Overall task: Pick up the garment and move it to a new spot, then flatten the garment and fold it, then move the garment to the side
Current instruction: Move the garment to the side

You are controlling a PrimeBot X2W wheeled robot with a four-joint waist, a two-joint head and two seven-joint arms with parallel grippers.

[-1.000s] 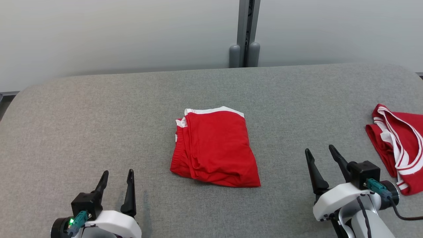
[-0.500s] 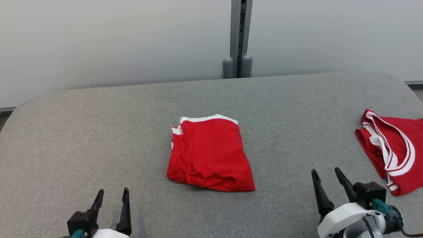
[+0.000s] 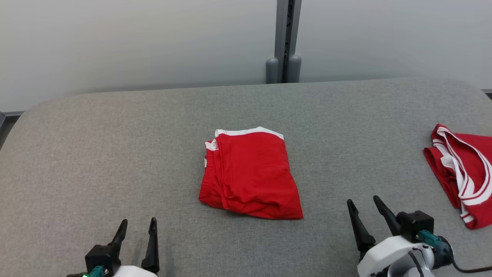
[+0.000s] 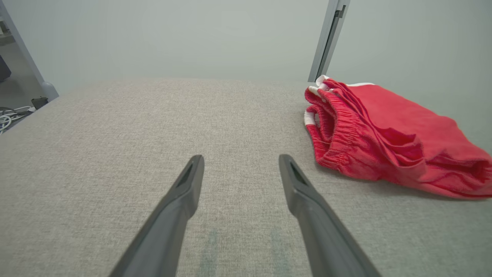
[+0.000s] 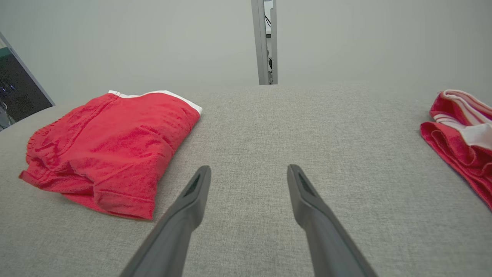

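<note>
A red garment (image 3: pixel 250 173) with white trim lies folded in a rough rectangle at the middle of the grey fabric table (image 3: pixel 96 146). My left gripper (image 3: pixel 138 220) is open low at the near left, well apart from the cloth. In the left wrist view its empty fingers (image 4: pixel 241 157) hover over bare fabric, with the garment (image 4: pixel 384 134) to the right. My right gripper (image 3: pixel 362 199) is open at the near right, empty. The right wrist view has its fingers (image 5: pixel 249 167) pointing between the garment (image 5: pixel 111 150) and another cloth.
A second red cloth with white stripes (image 3: pixel 461 173) lies bunched at the table's right edge, also in the right wrist view (image 5: pixel 457 134). A grey post (image 3: pixel 283 65) stands against the pale wall behind the table. Bare fabric surrounds the folded garment.
The head view has swayed down and back. Both grippers sit lower in the picture than a second ago, drawn back toward the near edge. The folded garment lies as it did.
</note>
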